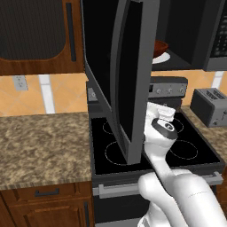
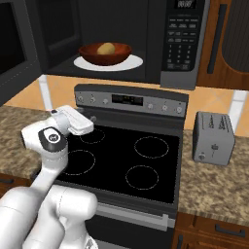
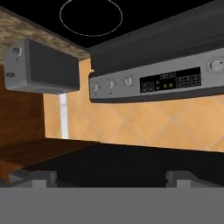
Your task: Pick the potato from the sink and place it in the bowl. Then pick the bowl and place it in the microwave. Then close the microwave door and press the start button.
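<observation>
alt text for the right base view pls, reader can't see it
A tan potato sits in a reddish-brown bowl on the white plate inside the open grey steel microwave. Below, the white robot arm reaches over a black glass-top stove; a grey toaster stands on the granite counter beside the stove.

Glossy white arm (image 2: 46, 180) with dark round joint caps.

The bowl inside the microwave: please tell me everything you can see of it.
The bowl is small, round, and dark reddish-brown, with a smooth, slightly glossy look. It stands upright on a white round plate inside the open microwave, above the stove. A tan potato lies in it, showing over the rim. In the left base view the open microwave door hides most of it. Nothing grips it.
</observation>
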Robot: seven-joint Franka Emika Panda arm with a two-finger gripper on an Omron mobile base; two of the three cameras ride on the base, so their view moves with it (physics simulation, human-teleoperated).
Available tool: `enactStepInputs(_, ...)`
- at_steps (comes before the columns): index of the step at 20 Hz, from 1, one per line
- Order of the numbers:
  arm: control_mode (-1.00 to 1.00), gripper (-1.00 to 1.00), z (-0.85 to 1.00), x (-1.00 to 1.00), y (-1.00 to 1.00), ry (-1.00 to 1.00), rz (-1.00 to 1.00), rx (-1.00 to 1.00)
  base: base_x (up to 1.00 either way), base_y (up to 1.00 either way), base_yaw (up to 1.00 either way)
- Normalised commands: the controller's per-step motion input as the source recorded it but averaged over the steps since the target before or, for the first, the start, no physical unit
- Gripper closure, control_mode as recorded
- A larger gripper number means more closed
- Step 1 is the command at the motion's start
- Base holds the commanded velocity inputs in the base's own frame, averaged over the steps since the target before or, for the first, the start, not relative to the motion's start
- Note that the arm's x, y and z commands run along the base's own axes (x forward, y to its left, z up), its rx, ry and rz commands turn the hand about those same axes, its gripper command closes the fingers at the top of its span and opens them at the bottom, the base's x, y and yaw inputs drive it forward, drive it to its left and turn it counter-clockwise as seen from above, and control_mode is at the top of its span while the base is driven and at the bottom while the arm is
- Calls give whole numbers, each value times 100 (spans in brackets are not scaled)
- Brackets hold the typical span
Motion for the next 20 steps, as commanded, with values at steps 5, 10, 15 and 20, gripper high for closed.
enactStepInputs(5,-100,-100,-1,-28,75,-12,-21,-12,0,0,0)
enactStepInputs(10,-100,-100,10,-41,93,-8,-18,-3,0,0,0)
enactStepInputs(15,-100,-100,14,-30,100,-9,-10,-2,0,0,0)
enactStepInputs(20,-100,-100,6,-19,100,-18,-5,-1,0,0,0)
